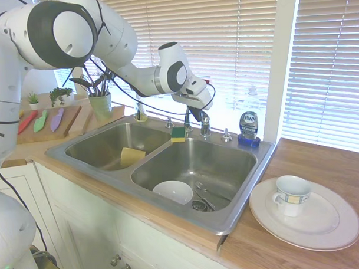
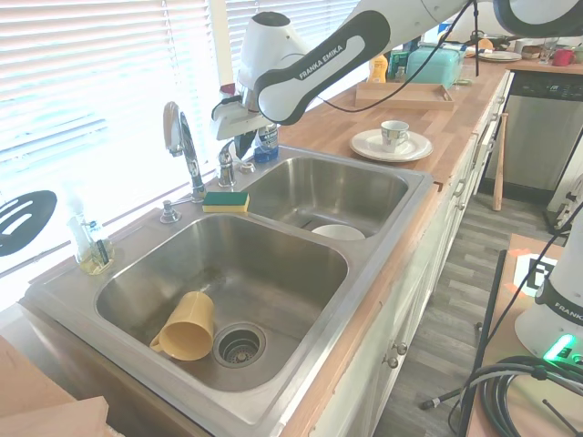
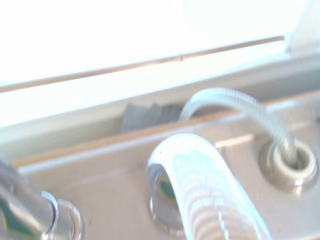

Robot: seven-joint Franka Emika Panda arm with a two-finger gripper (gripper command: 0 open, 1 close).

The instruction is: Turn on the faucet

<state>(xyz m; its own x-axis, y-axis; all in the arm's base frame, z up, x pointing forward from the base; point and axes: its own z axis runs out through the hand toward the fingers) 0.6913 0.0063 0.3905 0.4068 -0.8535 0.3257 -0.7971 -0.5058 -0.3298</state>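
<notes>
Chrome glints at the back rim of the double sink, where we see the faucet standing behind the divider between the two basins, its thin arched spout rising in front of the window blinds. Its short lever handle sits just to one side of the spout base, and we find the gripper lowered directly over that handle, the arm reaching in along the window side. We cannot tell from either outside camera how far apart the fingers stand, nor whether they touch the handle. In the wrist view the handle shows close up as a rounded, shiny, blurred shape, with a ribbed hose curving into a fitting beside it.

A yellow-and-green sponge lies on the divider just in front of the faucet. A dish-soap bottle stands at the sink's back corner. We see a yellow cup on its side in one basin and a white bowl in the other. On the wooden counter, a mug sits on a white plate.
</notes>
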